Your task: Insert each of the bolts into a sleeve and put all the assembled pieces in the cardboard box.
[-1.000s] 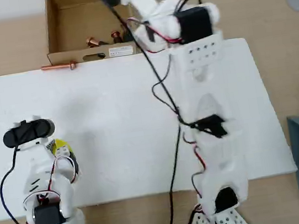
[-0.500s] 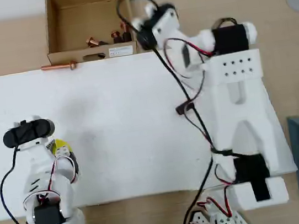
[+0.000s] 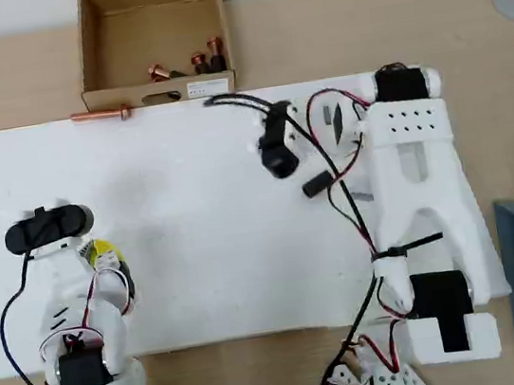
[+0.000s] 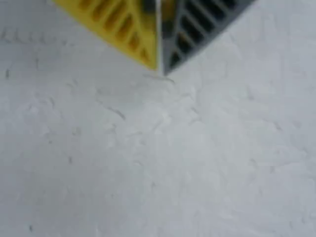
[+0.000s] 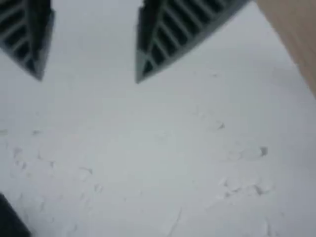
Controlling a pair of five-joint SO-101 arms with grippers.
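Right gripper (image 5: 89, 76) open and empty, left gripper (image 4: 160, 68) closed empty; next step likely grabbing copper piece (image 3: 100, 114) beside cardboard box (image 3: 86, 54).

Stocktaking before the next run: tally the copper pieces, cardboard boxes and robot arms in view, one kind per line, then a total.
Copper pieces: 4 (3 in the box as far as shows, 1 outside along its front wall)
Cardboard box: 1
Robot arms: 2
Total: 7
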